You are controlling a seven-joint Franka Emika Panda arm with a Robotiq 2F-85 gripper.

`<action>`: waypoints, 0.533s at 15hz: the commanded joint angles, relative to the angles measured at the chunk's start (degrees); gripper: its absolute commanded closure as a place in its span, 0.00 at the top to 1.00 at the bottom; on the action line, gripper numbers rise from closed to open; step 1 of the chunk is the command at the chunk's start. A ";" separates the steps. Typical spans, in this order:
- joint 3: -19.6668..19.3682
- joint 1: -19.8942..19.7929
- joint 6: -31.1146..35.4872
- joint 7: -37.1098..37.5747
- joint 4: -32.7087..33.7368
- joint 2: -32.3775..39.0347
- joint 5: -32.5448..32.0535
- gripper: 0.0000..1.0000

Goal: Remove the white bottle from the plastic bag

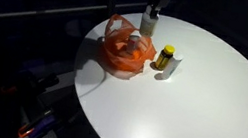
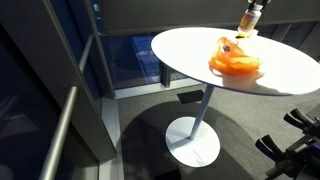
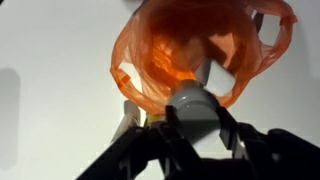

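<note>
I look down on a round white table (image 1: 209, 104) on a pedestal foot (image 2: 195, 140), in a dim room with dark windows. An orange plastic bag (image 1: 125, 51) lies beside a yellow-capped bottle (image 1: 166, 58). My pincer (image 3: 196, 112) pinches the white bottle (image 1: 149, 25), which is in the air above the bag.

Held the white bottle (image 3: 195, 105) clamped between the fingers (image 3: 240, 140), pointing downward, above the plastic bag (image 3: 190, 45).

Orange bag (image 3: 190, 50) sits on the white table (image 3: 50, 60); above it, the gripper (image 3: 196, 118) clamps the white bottle (image 3: 195, 100), dark fingers (image 3: 240, 140) hugging both sides.
</note>
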 commanded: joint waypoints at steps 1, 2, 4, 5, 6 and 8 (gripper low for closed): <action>-1.45 -1.74 -1.64 0.76 1.49 0.40 1.58 0.19; -1.90 -2.26 -1.39 0.88 1.34 0.55 1.69 0.19; -2.69 -3.30 -1.08 0.89 1.31 1.11 2.18 0.19; -3.06 -3.72 -0.76 1.03 1.33 1.46 2.48 0.19; -3.39 -4.18 -0.60 1.00 1.51 2.00 2.98 0.19; -4.05 -5.07 -0.84 1.00 1.92 3.23 3.78 0.19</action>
